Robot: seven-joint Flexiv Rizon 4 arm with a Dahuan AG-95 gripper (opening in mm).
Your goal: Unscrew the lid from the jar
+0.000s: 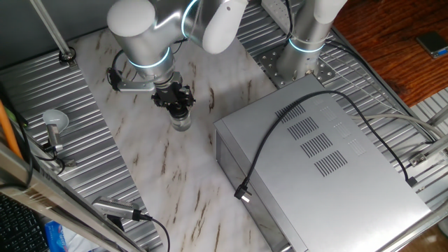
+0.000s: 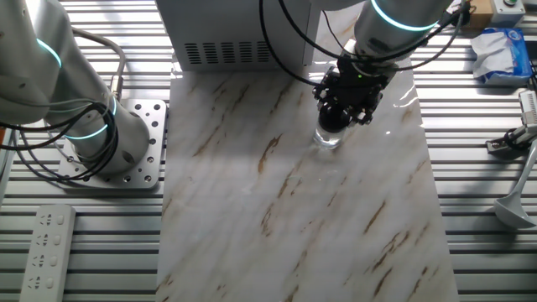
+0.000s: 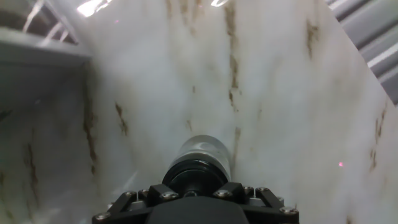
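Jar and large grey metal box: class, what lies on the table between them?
Nothing: in one fixed view, only bare marble tabletop separates the jar, under the gripper, from the box.

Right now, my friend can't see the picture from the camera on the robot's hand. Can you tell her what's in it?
The robot's gripper sits at the bottom of the picture, right at the dark round lid of a tiny clear jar. The jar stands on a white marble-look table with brown streaks. The fingertips are hidden, so the grip can't be seen.
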